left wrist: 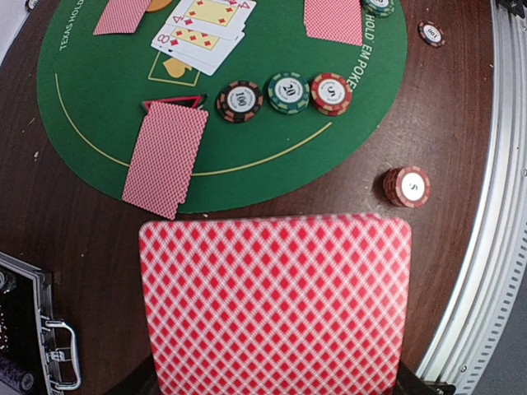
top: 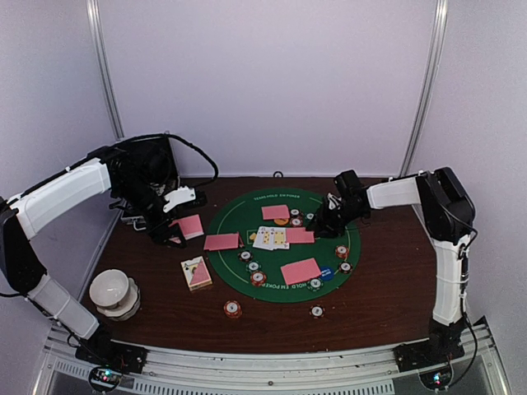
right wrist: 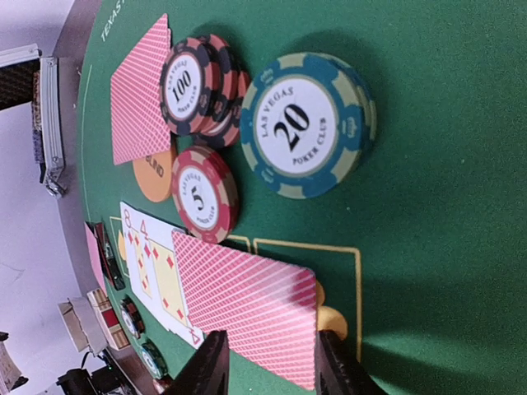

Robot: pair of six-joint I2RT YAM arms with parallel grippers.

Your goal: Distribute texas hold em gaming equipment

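My left gripper (top: 170,236) is shut on a deck of pink-backed cards (left wrist: 276,304) held over the wood just left of the green mat (top: 239,216); the deck hides its fingers in the left wrist view. My right gripper (right wrist: 270,339) stands open low over the mat, its fingers on either side of a pink-backed card (right wrist: 247,300) that lies flat, partly over face-up cards (right wrist: 148,263). Beyond it sit a teal 20 chip (right wrist: 309,123), a red 5 chip (right wrist: 204,193), a black 100 chip (right wrist: 191,82) on a small stack, and an orange disc (right wrist: 152,174).
A row of three chips (left wrist: 288,92) and another pink card (left wrist: 165,156) lie at the mat's near-left edge. A red chip stack (top: 233,309) and a lone chip (top: 317,311) rest on the wood. A card box (top: 196,272), white bowl (top: 111,290) and black case (left wrist: 25,329) sit left.
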